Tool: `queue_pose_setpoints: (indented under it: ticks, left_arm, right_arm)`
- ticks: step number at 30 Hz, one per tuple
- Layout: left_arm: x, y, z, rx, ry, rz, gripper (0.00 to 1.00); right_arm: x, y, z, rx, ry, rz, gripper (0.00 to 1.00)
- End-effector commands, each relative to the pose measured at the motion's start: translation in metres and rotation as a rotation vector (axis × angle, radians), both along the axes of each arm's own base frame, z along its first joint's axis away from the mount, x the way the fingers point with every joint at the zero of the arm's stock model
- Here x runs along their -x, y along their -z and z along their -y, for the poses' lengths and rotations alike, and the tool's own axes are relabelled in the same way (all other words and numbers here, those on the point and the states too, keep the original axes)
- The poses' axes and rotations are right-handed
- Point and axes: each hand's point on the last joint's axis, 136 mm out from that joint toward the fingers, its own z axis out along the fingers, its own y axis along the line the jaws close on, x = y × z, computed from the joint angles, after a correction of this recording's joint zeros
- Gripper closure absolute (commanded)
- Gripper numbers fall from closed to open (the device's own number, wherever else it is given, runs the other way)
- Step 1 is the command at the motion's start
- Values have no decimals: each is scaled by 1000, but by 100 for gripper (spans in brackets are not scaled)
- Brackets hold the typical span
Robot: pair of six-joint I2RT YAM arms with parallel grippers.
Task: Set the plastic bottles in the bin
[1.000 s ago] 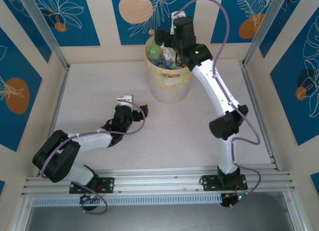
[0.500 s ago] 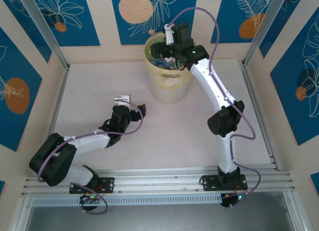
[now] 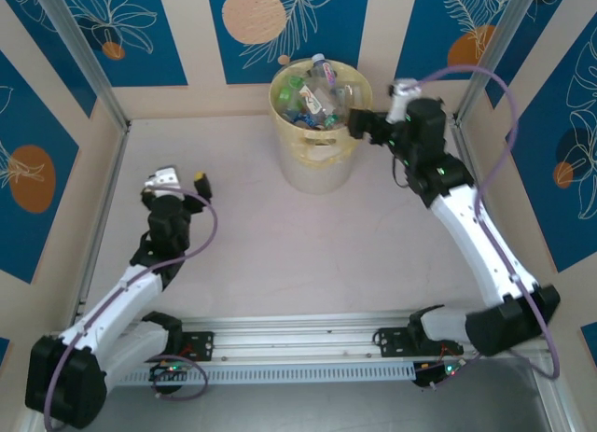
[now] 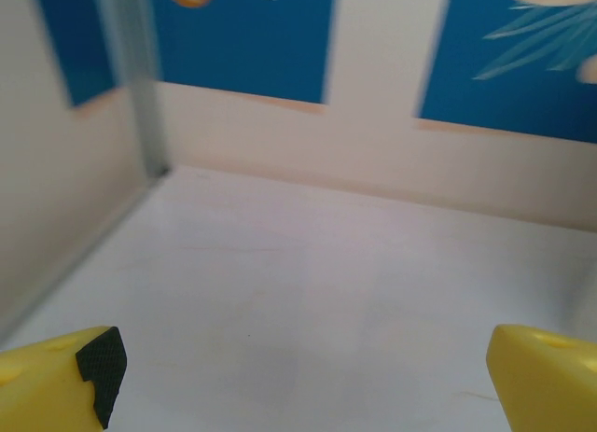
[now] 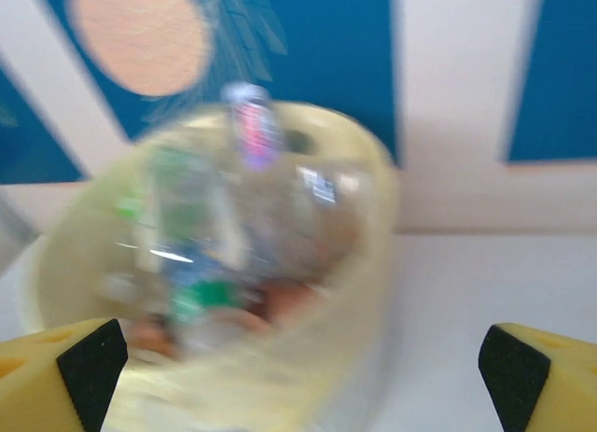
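The pale yellow bin (image 3: 319,157) stands at the back of the table, piled with several plastic bottles (image 3: 317,98); one upright bottle (image 3: 319,66) pokes above the rim. My right gripper (image 3: 362,124) hovers just right of the rim, open, nothing between its fingers. In the blurred right wrist view the bin (image 5: 368,185) and its bottles (image 5: 250,124) lie straight ahead of the right gripper (image 5: 298,367). My left gripper (image 3: 182,178) is open and empty over the bare left half of the table; its wrist view has the left gripper (image 4: 308,376) facing the table's back left corner.
Blue and cream patterned walls (image 3: 131,31) close the table on three sides, with metal posts (image 3: 79,54) at the back corners. An aluminium rail (image 3: 308,334) runs along the near edge where both arm bases are bolted.
My right gripper has pulled back from over the bin to its right side, its arm swinging right. My left arm has swung left and risen, jaws still open.
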Motion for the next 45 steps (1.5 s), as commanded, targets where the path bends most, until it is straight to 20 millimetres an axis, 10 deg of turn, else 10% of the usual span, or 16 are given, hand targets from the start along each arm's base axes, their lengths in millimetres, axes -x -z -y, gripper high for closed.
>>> queue_pose_setpoints:
  ticks: [1,8,16,23,40,45]
  left_arm:
    - [21,37,-50,-101,-197,-111,0]
    - [11,90,-75,-46,-242,-224,0]
    - [-46,127,-35,-78,68,-286,0]
    - [-55,146,11,-106,325,-205,0]
    - [-56,146,-8,-157,133,-227,0]
    - [-56,146,-5,-159,146,-228,0]
  right_arm:
    - [4,53,60,-38,214,-18,1]
    - [31,168,114,18,312,-90,1]
    - [29,251,128,2,314,-181,1]
    - [25,254,121,28,250,-141,1]
    - [33,259,72,83,29,80,1]
    - [5,271,101,83,213,-60,1]
